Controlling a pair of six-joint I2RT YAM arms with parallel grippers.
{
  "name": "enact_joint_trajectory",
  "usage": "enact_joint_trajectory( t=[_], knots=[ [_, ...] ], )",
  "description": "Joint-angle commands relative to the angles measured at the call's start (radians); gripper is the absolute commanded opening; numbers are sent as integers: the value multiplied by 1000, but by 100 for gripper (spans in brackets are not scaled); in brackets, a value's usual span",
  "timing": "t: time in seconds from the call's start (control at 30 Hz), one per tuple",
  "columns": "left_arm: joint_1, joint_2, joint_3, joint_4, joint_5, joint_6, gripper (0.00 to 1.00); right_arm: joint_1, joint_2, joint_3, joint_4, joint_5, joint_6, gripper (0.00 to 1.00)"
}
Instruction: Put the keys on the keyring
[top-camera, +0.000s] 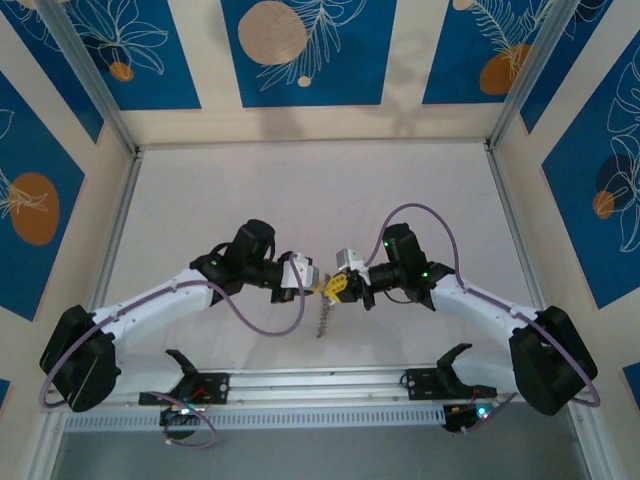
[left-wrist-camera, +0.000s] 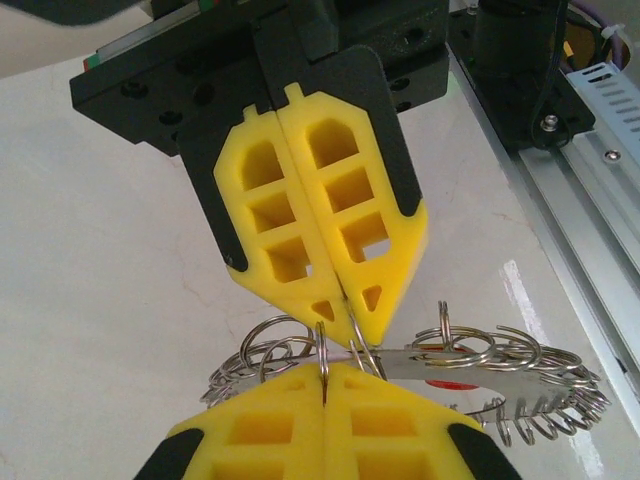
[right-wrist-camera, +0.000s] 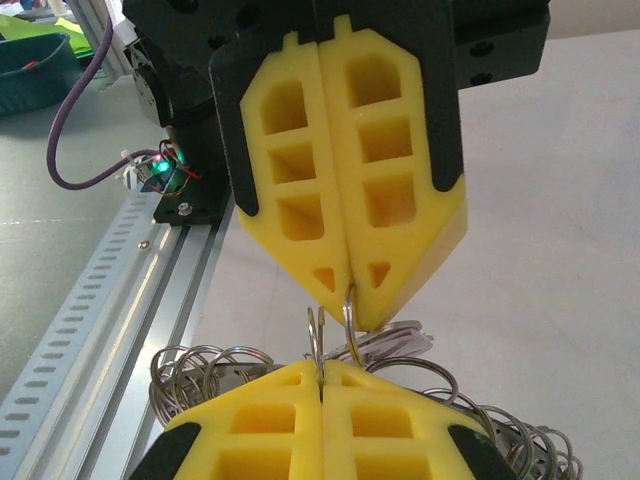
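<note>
The keyring (top-camera: 323, 314) hangs between my two grippers above the middle of the table. It is a flat grey metal band (left-wrist-camera: 480, 362) fringed with several small silvery split rings, and it carries a red tag (left-wrist-camera: 455, 384). My left gripper (left-wrist-camera: 326, 388) is shut on one upright split ring (left-wrist-camera: 323, 345). Tip to tip against it, my right gripper (left-wrist-camera: 350, 322) pinches a neighbouring ring. In the right wrist view, my right gripper (right-wrist-camera: 322, 385) is shut on a ring (right-wrist-camera: 316, 335) and my left gripper (right-wrist-camera: 350, 300) holds another. I cannot make out the keys among the rings.
The aluminium rail (top-camera: 320, 385) runs along the near edge, well away from the grippers (left-wrist-camera: 590, 200) (right-wrist-camera: 150, 290). A teal bin (right-wrist-camera: 30, 70) lies beyond the rail. Metal frame posts and patterned walls enclose the white table (top-camera: 320, 200).
</note>
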Motion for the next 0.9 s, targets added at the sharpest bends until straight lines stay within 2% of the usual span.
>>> enact_joint_trajectory(
  t=[0.0,0.23,0.33,0.87],
  knots=[
    [-17,-22,7,-18,26,57,0,-14,8,34,11,-40,24,0],
    [-18,-41,2,-23,10,93,0,-23,31,52,-9,-48,36,0],
    [-22,-50,-6,-34,35,154,0,-25,50,69,-30,-53,41,0],
    [-57,-43,16,-140,-68,298,0,-54,65,77,-9,-109,89,0]
  ],
)
